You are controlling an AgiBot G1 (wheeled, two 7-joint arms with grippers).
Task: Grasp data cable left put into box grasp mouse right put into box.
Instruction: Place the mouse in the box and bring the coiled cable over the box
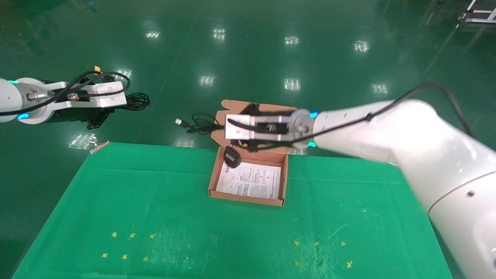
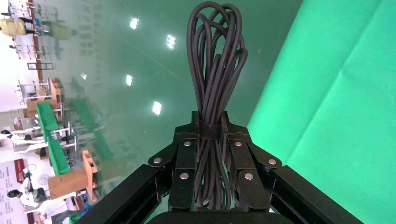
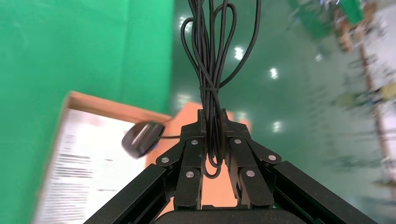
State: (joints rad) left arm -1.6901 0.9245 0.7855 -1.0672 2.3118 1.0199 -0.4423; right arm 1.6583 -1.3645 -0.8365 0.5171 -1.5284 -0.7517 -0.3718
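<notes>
Box (image 1: 248,195) sits at the surface (image 1: 155,201) far edge, centred. Mouse (image 1: 231,157) hangs over the box's far left corner, right gripper (image 1: 232,130) above it. Left gripper (image 1: 101,116) with data cable (image 1: 136,101) is beyond the surface's far left corner.

The left arm reached in from the left edge of the head view, in the upper left part of the frame. Its wrist lay flat and pointed to the right. The left gripper (image 2: 209,128) had its fingers squeezed tight on the data cable (image 2: 215,70).

The right arm came in from the lower right corner. It was big and white, and it stretched up and left to the middle of the frame. Its wrist pointed to the left. The right gripper (image 3: 211,122) had its fingers pinched on the thin cord (image 3: 208,56) of the mouse (image 3: 141,138).
</notes>
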